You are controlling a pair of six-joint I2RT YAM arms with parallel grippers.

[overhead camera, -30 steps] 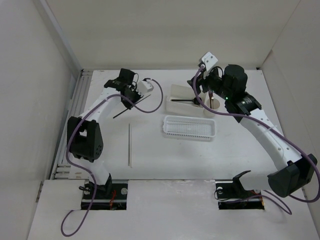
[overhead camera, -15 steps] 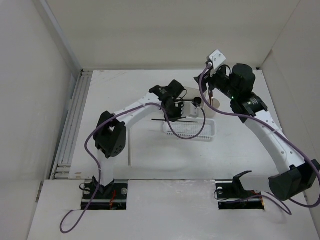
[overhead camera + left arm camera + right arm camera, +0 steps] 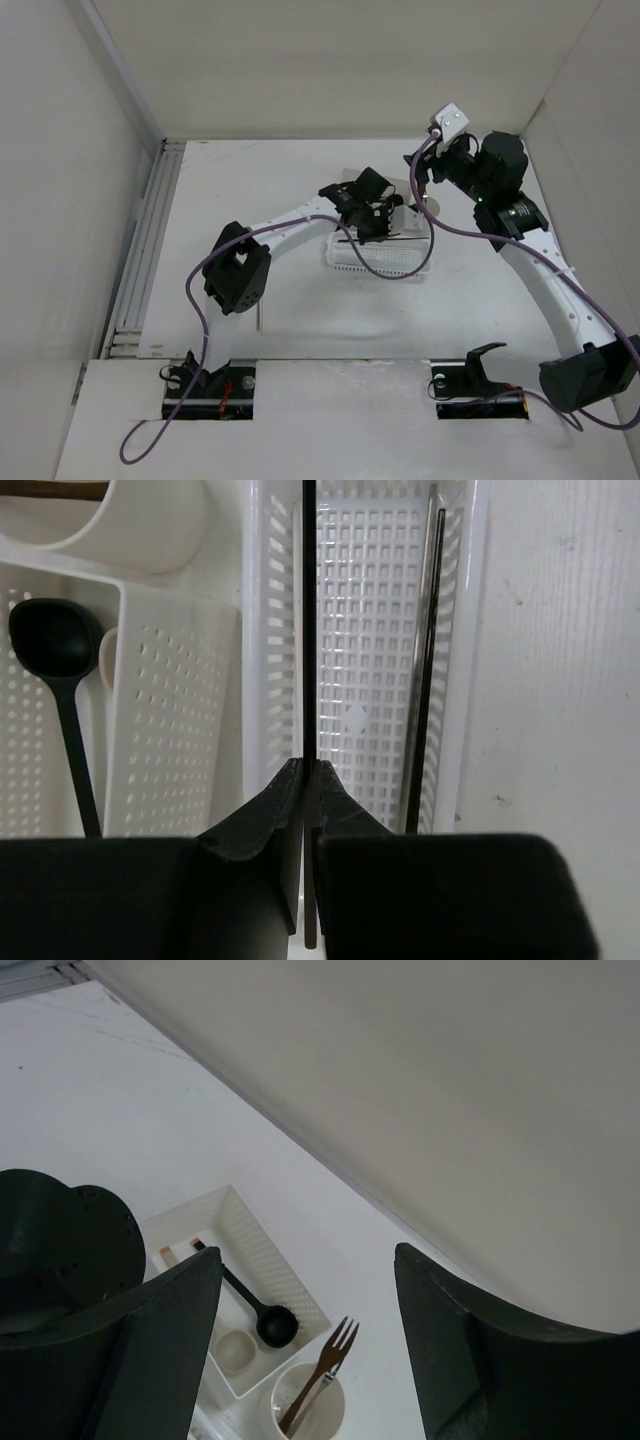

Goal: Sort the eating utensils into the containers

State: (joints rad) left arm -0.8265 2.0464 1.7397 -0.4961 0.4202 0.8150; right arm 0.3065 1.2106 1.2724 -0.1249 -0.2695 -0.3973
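Left end effector (image 3: 303, 780) clamped on dark chopstick (image 3: 309, 630) over mesh basket (image 3: 465, 630), near end visible. Right end effector (image 3: 308, 1295) apart; cup (image 3: 336, 1418) below cropped, fork (image 3: 324, 1368) handle possibly wood.

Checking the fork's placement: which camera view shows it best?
The right wrist view: the fork stands tines up in the round cup, with nothing in front of it. In the top external view it is too small to make out. The left wrist view catches only part of the cup and a piece of brown handle in it.

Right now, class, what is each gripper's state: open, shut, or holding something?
Left gripper: shut on the dark chopstick.
Right gripper: open, holding nothing.
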